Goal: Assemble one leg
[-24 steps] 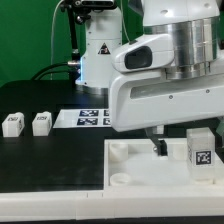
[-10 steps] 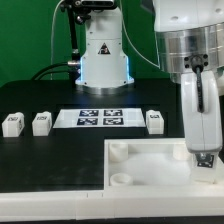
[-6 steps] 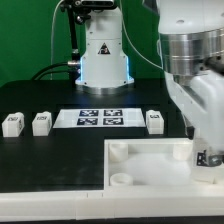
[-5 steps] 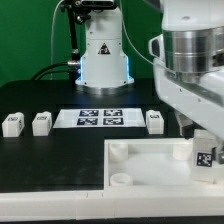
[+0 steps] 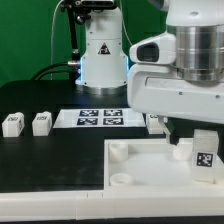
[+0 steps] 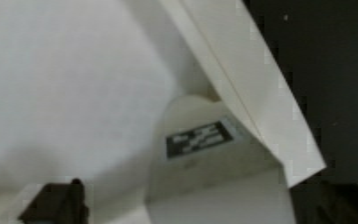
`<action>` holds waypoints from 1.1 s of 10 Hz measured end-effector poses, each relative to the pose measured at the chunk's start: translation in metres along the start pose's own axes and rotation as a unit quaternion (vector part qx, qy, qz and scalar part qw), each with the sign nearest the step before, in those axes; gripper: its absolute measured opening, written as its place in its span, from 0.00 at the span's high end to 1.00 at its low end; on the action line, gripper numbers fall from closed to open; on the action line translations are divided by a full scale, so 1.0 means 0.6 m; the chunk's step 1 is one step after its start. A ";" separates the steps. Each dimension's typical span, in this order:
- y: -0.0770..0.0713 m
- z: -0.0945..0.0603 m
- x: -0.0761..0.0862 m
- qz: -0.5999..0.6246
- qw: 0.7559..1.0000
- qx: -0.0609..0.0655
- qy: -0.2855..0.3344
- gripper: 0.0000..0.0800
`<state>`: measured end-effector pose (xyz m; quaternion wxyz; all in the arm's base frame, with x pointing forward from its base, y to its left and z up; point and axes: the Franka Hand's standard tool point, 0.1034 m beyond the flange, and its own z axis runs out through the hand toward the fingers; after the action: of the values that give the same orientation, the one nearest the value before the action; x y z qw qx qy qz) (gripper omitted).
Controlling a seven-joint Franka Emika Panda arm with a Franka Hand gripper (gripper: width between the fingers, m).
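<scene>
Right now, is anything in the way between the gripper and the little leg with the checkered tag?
Nothing visible. The leg stands on the big white panel, and the gripper hangs just beside it with only open space between.

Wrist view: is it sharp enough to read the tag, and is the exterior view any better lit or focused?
Wrist view: soft and blurred, the tag on the leg shows only as a smeared pattern, and the white panel is washed out. Exterior view: evenly lit and sharper, the leg tag distinct, though the arm hides part of the table.
</scene>
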<state>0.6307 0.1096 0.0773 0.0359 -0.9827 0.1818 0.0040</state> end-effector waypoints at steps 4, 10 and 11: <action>0.003 0.001 0.000 -0.030 1.000 0.000 -0.001 0.22; 0.001 0.002 -0.002 0.275 0.961 0.004 -0.006 0.64; 0.002 0.003 -0.003 0.389 0.921 0.008 -0.011 0.64</action>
<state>0.6288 0.1091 0.0754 0.0416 -0.8338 0.5498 0.0268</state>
